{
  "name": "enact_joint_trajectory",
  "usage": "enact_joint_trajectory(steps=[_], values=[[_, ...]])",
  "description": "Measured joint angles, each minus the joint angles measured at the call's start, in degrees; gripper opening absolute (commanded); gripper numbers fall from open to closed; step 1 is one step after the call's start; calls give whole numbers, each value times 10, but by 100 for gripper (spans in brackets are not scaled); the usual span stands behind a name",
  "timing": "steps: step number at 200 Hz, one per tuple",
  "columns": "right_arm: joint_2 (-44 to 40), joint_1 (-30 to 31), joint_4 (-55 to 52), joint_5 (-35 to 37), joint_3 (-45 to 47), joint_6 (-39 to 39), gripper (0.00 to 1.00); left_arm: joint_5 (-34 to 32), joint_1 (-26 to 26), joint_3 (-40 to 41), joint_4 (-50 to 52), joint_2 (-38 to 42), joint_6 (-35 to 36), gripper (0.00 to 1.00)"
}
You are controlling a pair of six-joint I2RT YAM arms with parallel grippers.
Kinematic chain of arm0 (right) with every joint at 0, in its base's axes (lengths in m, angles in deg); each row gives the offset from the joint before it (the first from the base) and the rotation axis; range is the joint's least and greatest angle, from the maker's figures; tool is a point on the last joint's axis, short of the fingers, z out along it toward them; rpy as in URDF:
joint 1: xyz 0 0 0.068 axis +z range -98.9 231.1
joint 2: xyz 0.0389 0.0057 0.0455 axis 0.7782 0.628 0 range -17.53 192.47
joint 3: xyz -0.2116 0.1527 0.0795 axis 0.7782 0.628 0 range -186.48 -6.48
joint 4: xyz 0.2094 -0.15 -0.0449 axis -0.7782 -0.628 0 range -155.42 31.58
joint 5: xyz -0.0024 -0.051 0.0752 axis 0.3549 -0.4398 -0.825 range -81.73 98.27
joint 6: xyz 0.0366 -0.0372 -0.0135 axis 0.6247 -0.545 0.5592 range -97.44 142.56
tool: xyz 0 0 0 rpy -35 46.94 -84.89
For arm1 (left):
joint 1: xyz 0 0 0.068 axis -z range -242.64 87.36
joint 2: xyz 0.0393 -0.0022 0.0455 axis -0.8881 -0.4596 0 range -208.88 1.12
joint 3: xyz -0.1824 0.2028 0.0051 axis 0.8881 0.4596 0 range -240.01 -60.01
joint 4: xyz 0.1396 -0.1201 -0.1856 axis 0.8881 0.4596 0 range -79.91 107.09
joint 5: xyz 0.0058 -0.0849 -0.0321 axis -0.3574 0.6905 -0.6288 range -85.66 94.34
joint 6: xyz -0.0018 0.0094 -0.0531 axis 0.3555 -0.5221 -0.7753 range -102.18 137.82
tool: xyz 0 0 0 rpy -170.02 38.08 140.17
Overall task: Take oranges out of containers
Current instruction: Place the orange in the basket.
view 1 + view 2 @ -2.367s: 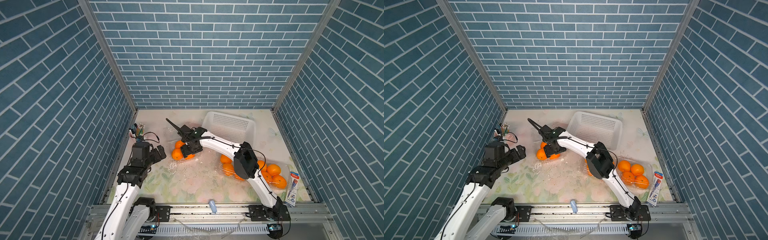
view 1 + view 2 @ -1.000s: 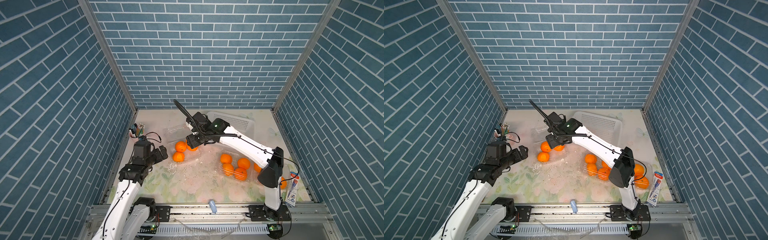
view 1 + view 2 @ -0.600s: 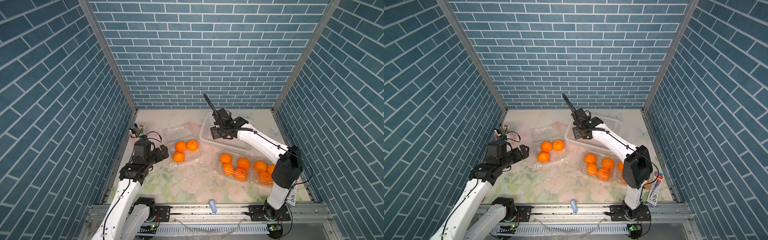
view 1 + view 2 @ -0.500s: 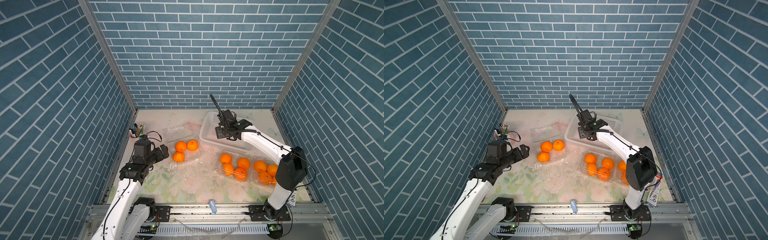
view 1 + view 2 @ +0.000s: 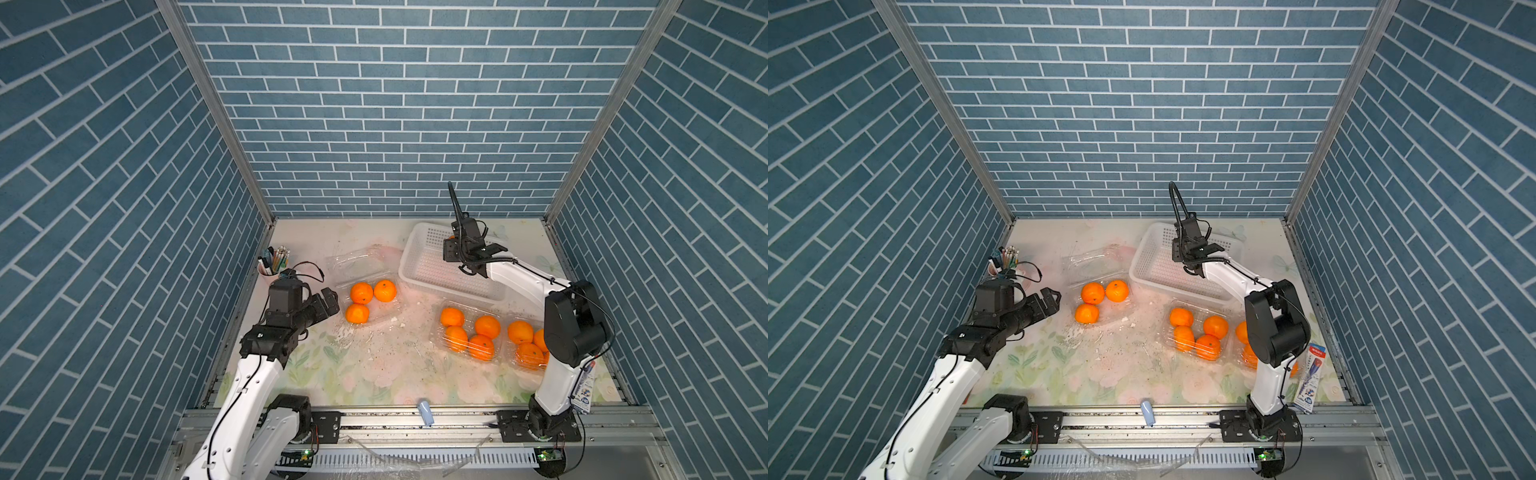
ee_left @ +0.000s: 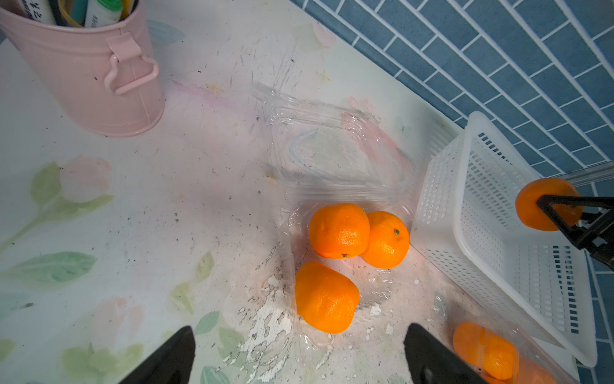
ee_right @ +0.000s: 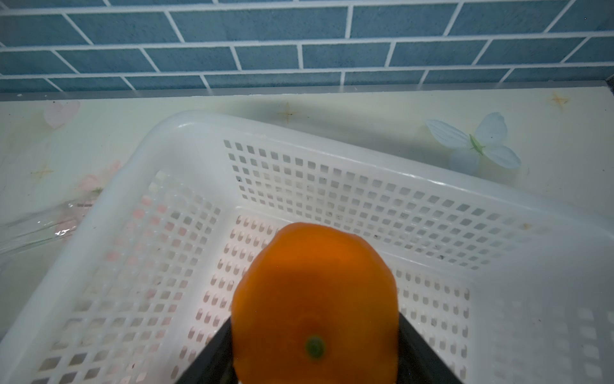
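In both top views: reaching out over the white basket [image 5: 428,266] with the right pincer [image 5: 451,245], clamped on one orange [image 5: 450,237]. Poised there, most likely, for a drop into it. Directly below that pincer, only perforated basket floor. Off to its side, just ahead of the left pincer [image 5: 328,303], an opened container [image 5: 384,311] with three oranges [image 5: 361,293] inside and its lid [image 5: 357,262] folded back flat. Nearer the right arm's elbow than its pincer, two more containers [image 5: 438,338], full and apparently shut.

From the left wrist: spread wide, gripping nothing. Just ahead of the fingertips [image 6: 179,352], the three oranges, lined up with the gap, by the look of it for the next pick. Further off to one side of that pincer, the pink cup [image 6: 99,83].

From the right wrist: squeezed between two black fingers [image 7: 212,349], stem dot towards the lens, above the basket floor. Probably held high to clear the rim. On release, likely to land inside, perhaps with a roll.
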Motion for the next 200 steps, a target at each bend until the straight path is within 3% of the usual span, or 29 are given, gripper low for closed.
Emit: enact_joint_trajectory(steps=[150, 200], values=[[86, -21, -1, -60, -25, 48, 40, 13, 0, 17, -17, -13, -4, 99], [108, -28, -18, -65, -54, 47, 57, 15, 0, 20, -20, -13, -3, 99]])
